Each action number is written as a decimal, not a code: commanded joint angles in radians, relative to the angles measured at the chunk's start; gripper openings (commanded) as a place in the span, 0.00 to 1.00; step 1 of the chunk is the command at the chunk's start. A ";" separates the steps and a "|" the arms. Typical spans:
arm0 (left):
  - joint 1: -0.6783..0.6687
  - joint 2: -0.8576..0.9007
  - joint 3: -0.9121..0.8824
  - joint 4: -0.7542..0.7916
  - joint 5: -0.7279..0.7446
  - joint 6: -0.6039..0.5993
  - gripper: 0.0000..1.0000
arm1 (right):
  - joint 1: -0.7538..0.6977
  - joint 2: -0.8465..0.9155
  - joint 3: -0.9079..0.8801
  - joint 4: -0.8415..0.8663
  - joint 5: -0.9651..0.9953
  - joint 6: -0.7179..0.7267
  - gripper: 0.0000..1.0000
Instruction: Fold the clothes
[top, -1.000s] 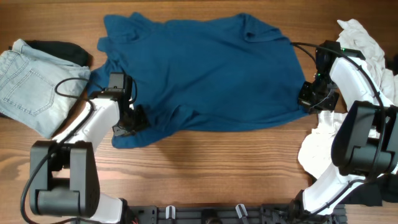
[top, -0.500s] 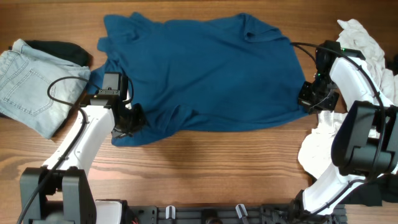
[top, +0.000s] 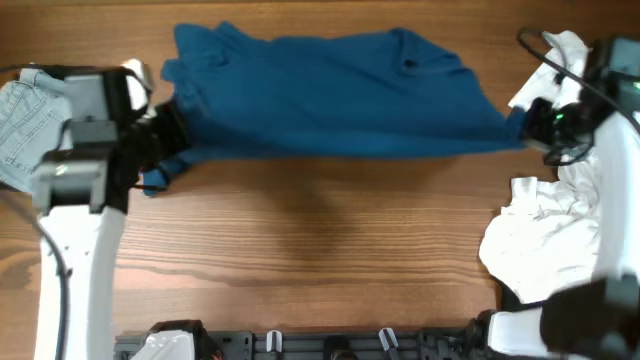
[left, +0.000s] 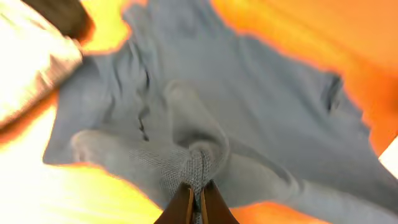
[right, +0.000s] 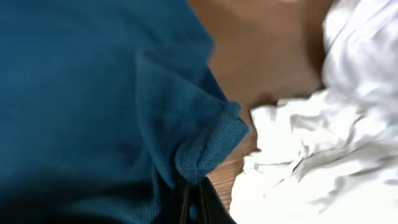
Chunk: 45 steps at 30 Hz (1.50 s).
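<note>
A blue polo shirt hangs stretched between my two grippers above the far half of the table, its near hem raised. My left gripper is shut on the shirt's left bottom corner; in the left wrist view the fingers pinch a bunched fold of the fabric, washed out pale there. My right gripper is shut on the right bottom corner; in the right wrist view the fingers clamp the folded blue hem.
Light denim jeans lie at the far left edge. A heap of white clothes covers the right side, also in the right wrist view. Bare wood table lies in front.
Both grippers have risen and moved apart and away, lifting the shirt's near hem off the table and pulling it taut. The shirt now looks narrower from above.
</note>
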 joint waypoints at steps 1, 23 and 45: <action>0.048 -0.083 0.132 0.003 0.005 0.044 0.04 | -0.002 -0.146 0.118 -0.011 -0.011 -0.035 0.04; 0.078 0.437 0.322 0.525 0.171 0.043 0.04 | 0.043 0.235 0.299 0.689 -0.246 0.132 0.04; 0.103 0.790 0.424 -0.664 0.219 0.259 0.04 | 0.045 0.461 0.349 -0.266 0.065 -0.046 0.04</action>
